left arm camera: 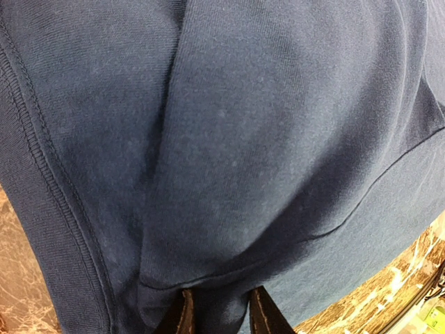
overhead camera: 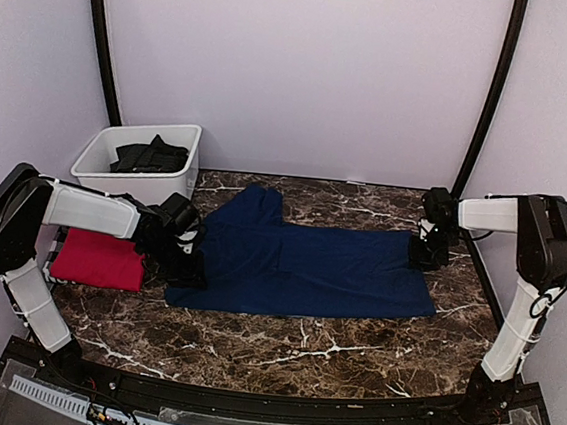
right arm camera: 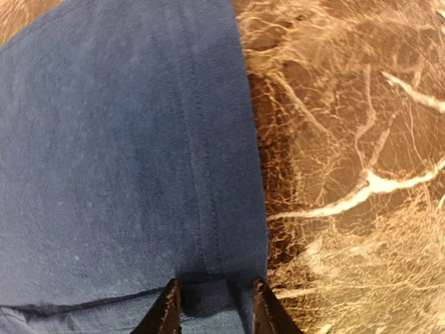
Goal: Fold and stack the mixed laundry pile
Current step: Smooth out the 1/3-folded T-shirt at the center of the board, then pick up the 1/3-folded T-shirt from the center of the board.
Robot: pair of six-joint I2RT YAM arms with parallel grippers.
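The navy blue T-shirt (overhead camera: 309, 265) lies spread across the middle of the marble table (overhead camera: 301, 345). At its left edge my left gripper (overhead camera: 187, 253) is shut on a raised fold of the blue cloth (left arm camera: 243, 139), bunched between the fingers of the left gripper (left arm camera: 219, 309). At the shirt's right edge, my right gripper (overhead camera: 428, 255) is down over the stitched hem. In the right wrist view the right gripper (right arm camera: 212, 306) stands open, with the navy cloth (right arm camera: 104, 153) lying flat between its fingers. A folded red T-shirt (overhead camera: 98, 258) rests at the far left.
A white plastic bin (overhead camera: 94, 149) stands at the back left with a dark garment (overhead camera: 148, 154) inside. Bare marble (right arm camera: 348, 139) lies right of the shirt's hem. Curved black poles and pale walls close in the back.
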